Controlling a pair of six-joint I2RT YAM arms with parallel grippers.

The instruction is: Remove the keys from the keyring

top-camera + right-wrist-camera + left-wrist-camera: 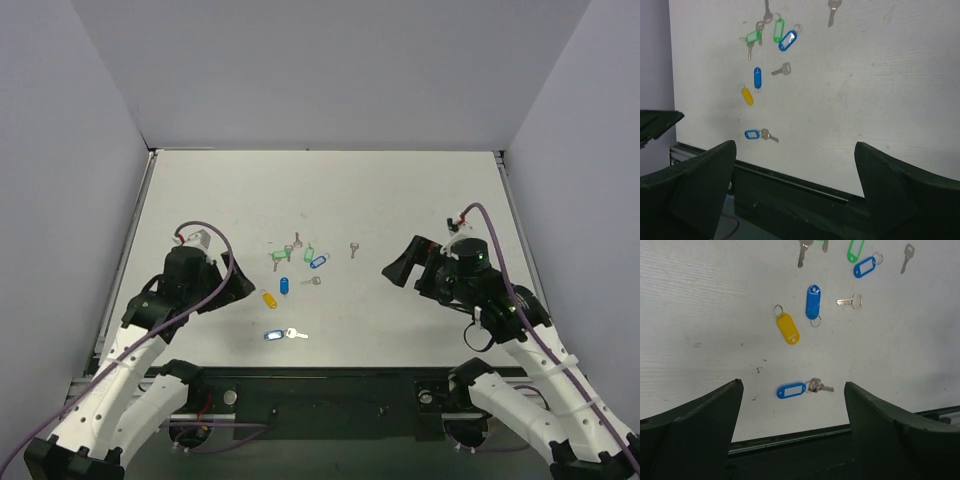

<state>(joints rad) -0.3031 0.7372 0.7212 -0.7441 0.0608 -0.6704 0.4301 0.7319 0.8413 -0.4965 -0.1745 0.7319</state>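
Observation:
The keyring, a light-blue oval tag (272, 335) with a white label window, lies flat near the table's front edge. A small silver key (296, 334) is joined to the tag's right end by a tiny ring. The tag (791, 390) and key (819, 386) show between my left fingers in the left wrist view. They are small at the left in the right wrist view: tag (752, 134), key (768, 135). My left gripper (238, 280) is open and empty, up and to the left of the keyring. My right gripper (398, 266) is open and empty, well to its right.
Behind the keyring lie a yellow tag (269, 299), a solid-blue tag (283, 286), a loose key (313, 281), a second windowed blue tag (319, 260), two green tags (308, 254) and more loose keys (353, 249). A dark rail (790, 440) runs along the table's front edge.

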